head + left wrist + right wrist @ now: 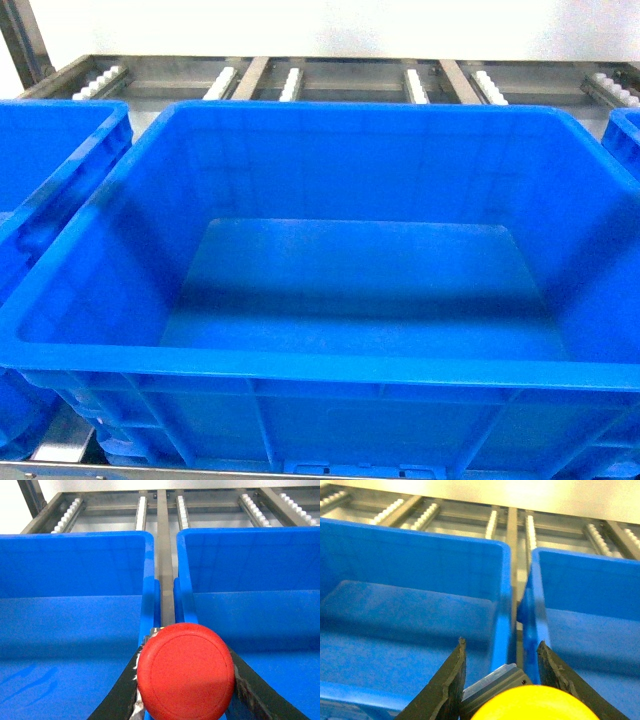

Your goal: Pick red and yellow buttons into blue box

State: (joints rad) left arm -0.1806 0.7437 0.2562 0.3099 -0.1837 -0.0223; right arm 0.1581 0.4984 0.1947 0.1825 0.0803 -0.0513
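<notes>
The blue box [330, 366] fills the head view, a deep crate with a thick rim; neither arm shows there. In the left wrist view my left gripper [186, 650] is shut on the red button [186, 672], its round cap facing the camera. It hangs over the gap between two crates, with the blue box [250, 536] on the right. In the right wrist view my right gripper [501, 642] holds the yellow button [532, 706] by its dark body [492, 687]. It sits above the seam where the blue box [420, 536] is on the left.
Another blue crate [60, 112] stands left of the box and one more [626, 125] at the right edge. Behind them run metal roller rails [292, 82] on a steel frame. A narrow steel bar [165, 585] lies between neighbouring crates.
</notes>
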